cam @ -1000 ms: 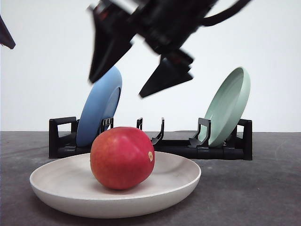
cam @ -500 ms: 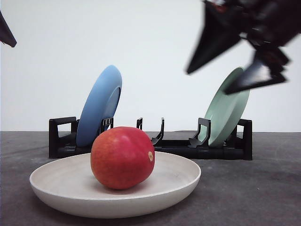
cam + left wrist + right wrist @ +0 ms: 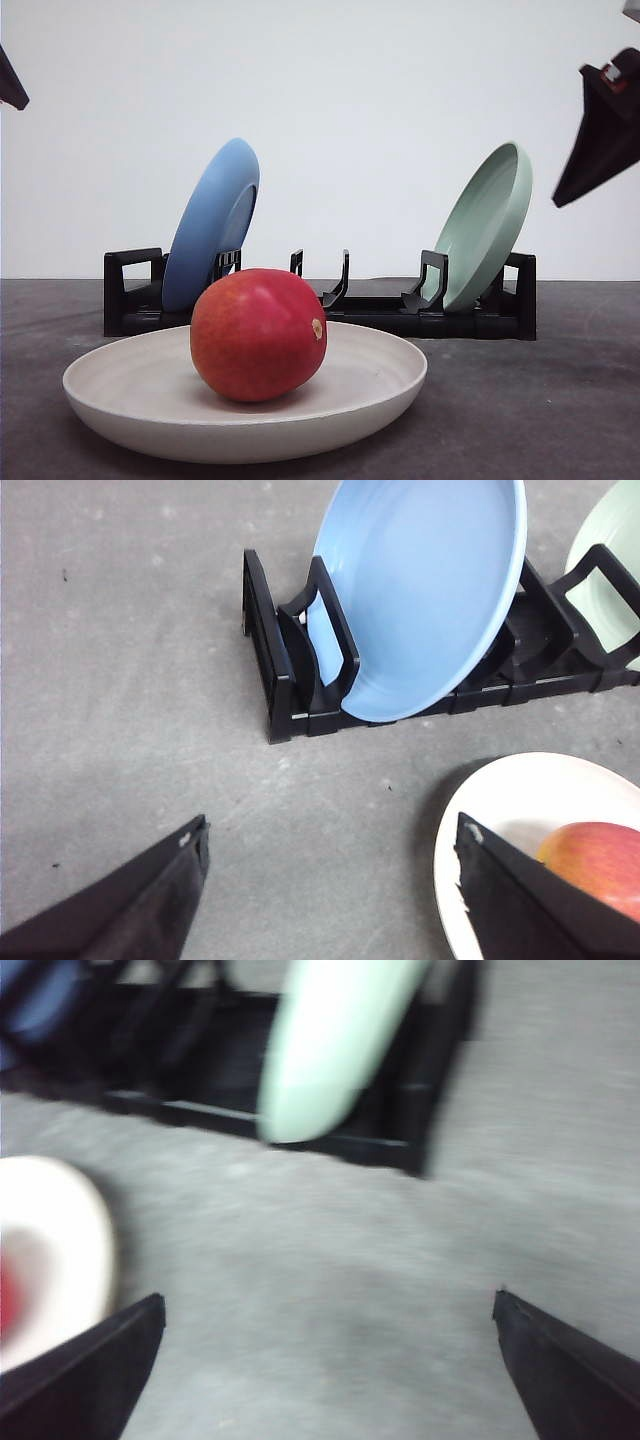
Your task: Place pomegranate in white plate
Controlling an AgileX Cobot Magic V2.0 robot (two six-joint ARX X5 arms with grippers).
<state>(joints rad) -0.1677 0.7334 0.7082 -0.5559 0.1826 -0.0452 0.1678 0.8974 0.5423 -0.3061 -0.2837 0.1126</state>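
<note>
One pomegranate [image 3: 258, 334] resting in white plate [image 3: 110, 392]; left gripper [image 3: 330, 900] and right gripper [image 3: 325, 1365] jaws spread wide, empty.

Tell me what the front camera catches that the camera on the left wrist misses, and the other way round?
The front view alone takes in the whole pomegranate resting in the white plate, the full width of the black rack, and the right gripper raised at the far right. The left wrist view alone looks down between the left gripper, jaws wide apart, onto the grey table. Both share the blue plate and pale green plate standing in the rack.
</note>
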